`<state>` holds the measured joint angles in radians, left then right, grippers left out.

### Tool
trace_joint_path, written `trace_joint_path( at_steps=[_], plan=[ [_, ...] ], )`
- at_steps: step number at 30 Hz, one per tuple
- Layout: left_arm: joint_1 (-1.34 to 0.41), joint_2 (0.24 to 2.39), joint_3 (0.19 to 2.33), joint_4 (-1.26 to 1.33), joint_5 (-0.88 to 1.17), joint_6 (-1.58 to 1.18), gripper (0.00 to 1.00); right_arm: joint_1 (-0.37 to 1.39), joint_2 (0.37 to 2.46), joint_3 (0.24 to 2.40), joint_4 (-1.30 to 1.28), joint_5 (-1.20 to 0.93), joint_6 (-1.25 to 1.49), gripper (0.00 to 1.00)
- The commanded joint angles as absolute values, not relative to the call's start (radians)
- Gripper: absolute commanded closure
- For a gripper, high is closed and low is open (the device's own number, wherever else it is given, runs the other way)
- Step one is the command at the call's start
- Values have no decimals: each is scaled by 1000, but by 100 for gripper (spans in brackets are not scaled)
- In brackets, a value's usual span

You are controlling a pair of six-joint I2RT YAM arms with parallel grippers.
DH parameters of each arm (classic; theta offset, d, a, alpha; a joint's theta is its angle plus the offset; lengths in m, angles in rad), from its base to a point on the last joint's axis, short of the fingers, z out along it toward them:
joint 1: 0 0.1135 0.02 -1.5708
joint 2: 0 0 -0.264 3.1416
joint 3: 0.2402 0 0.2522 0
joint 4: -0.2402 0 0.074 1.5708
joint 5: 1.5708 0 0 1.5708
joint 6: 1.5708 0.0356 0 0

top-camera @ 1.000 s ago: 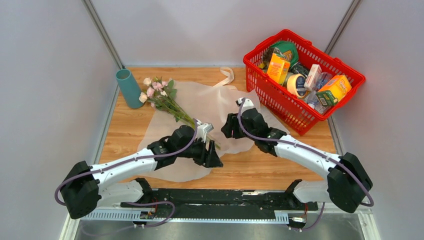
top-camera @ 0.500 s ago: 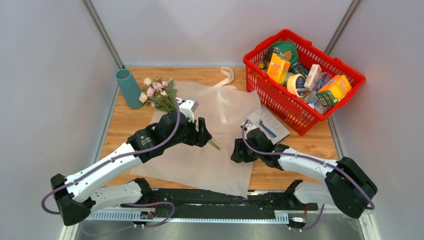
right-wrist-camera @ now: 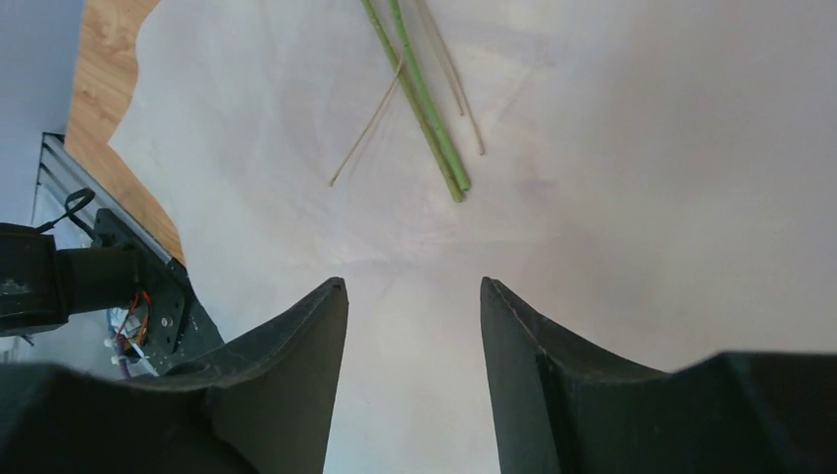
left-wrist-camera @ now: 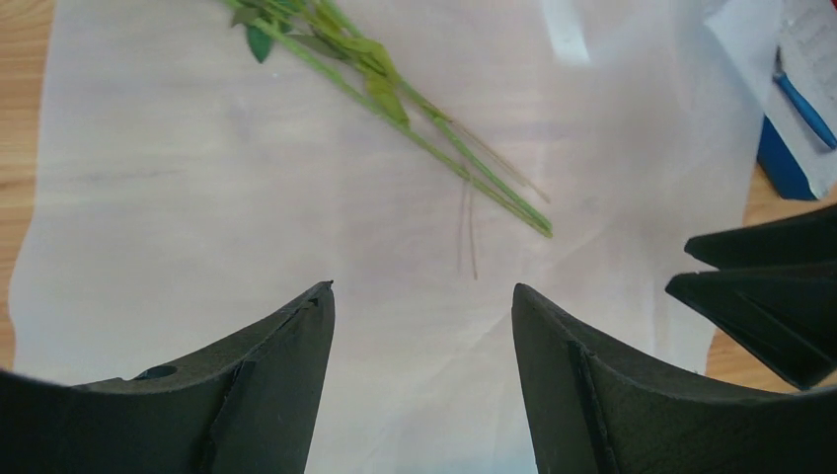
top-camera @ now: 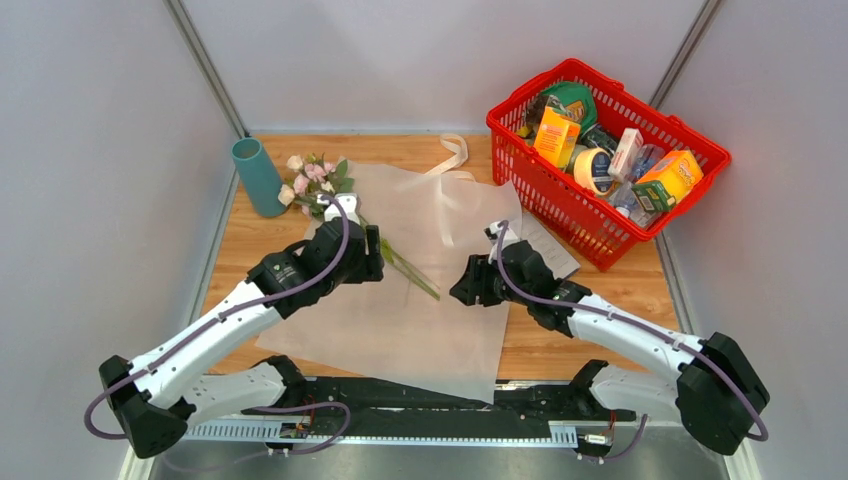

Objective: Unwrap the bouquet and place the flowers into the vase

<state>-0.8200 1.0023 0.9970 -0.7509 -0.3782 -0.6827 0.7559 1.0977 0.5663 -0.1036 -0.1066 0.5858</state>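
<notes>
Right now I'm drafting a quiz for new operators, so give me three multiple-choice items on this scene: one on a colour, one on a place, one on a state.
1. The basket is: A blue, B red, C green.
2. The vase stands: A in the basket, B at the far left beside the flowers, C between the arm bases.
3. The left end effector is: A shut on stems, B shut on paper, C open and empty.

Key: 1 B, its plastic mesh is plainly red. 2 B, the top view shows it standing by the flowers at the left wall. 3 C, its fingers stand wide apart with nothing between them.
</notes>
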Motion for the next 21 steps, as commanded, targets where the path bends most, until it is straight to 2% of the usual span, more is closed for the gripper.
trace_joint_path(
  at_steps=[1,6,13,21],
  plan=[
    [-737,966,996,-795,-402,-698,26,756,1143,537,-9,-199,641,46],
    [-615,933,1018,-841,-376,-649,26,759,1137,445,21,-195,669,47],
    [-598,914,1031,-896,-515,-583,26,761,1062,373,5,-109,699,51],
    [-598,861,928,-888,-629,-555,27,770,1048,382,-49,-2,742,58]
  ],
)
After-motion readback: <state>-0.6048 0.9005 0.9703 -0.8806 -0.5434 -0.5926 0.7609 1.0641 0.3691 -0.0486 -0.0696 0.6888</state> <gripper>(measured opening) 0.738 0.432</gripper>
